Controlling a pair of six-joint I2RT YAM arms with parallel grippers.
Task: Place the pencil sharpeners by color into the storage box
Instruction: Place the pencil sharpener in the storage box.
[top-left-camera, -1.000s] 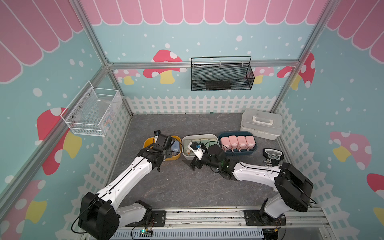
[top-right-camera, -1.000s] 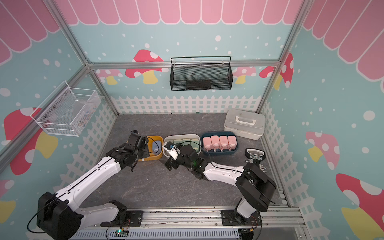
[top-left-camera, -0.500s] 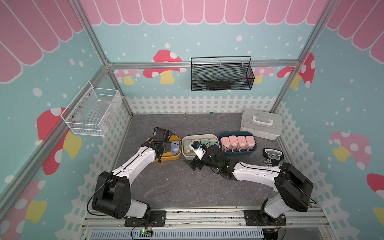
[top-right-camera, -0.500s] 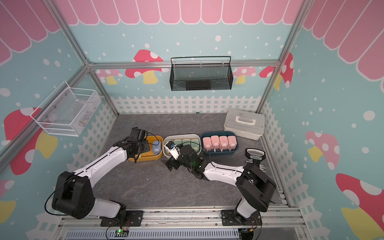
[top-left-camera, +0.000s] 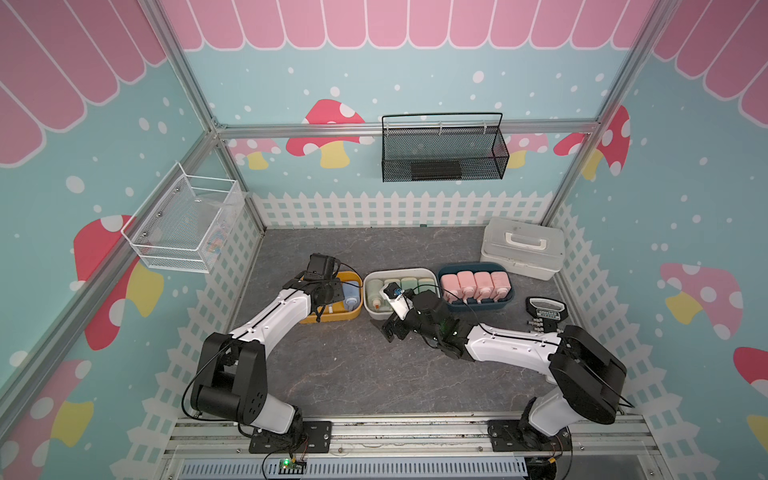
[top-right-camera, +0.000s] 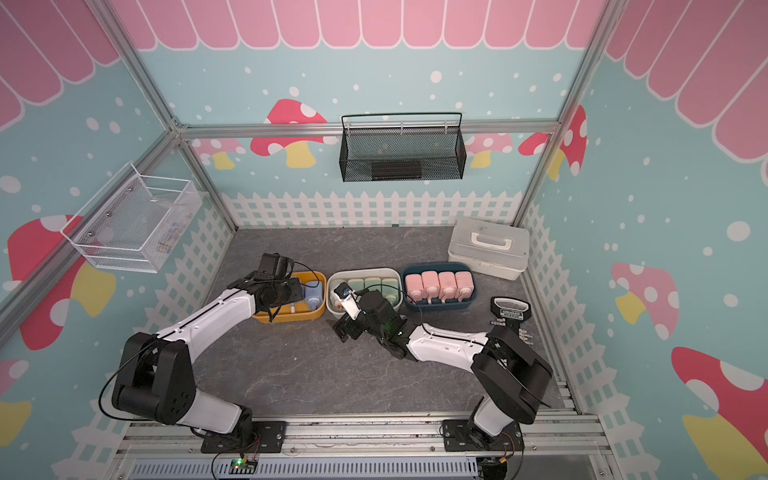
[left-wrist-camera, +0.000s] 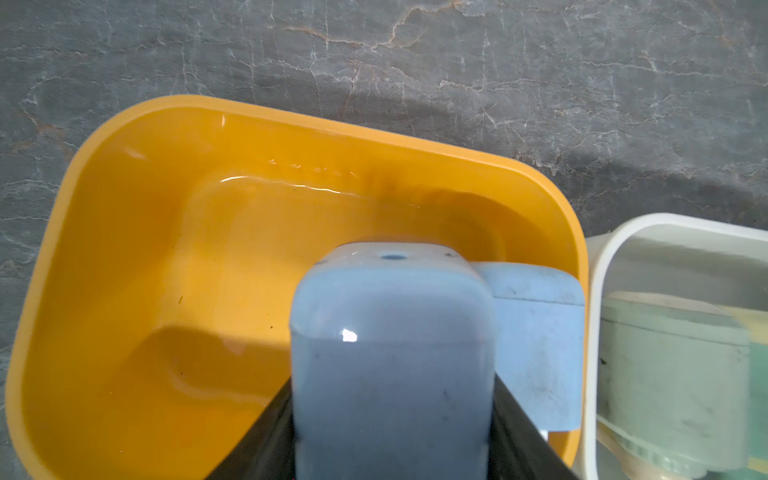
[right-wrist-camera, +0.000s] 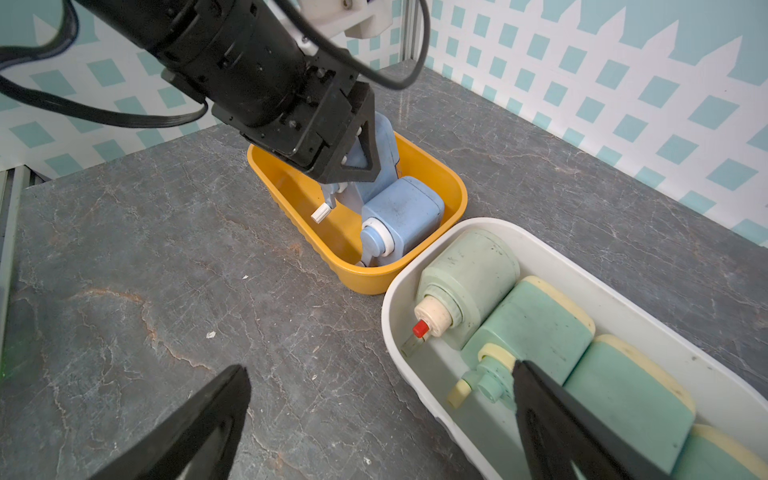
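Blue sharpener (left-wrist-camera: 390, 365) was clamped in L gripper (right-wrist-camera: 360, 168), tilted over yellow bin (left-wrist-camera: 124, 199), just beside 2nd blue one (right-wrist-camera: 401, 216) lying inside. R gripper (right-wrist-camera: 378, 370) hung empty, jaws wide apart, by white bin (right-wrist-camera: 540, 245).

Judgement: lower till body seats on bin floor, keep crank stub (right-wrist-camera: 320, 214) off neighbour, then let go.

L wrist view showed free floor space. Only R wrist view showed tilt + stub. Top view showed pink set (top-left-camera: 473, 284) in dark bin (top-left-camera: 482, 306).

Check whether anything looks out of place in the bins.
Only one thing: in the white plastic bin, the end pale green pencil sharpener is rounder, with a red-tipped cream stub, unlike its boxy cream-edged neighbours.
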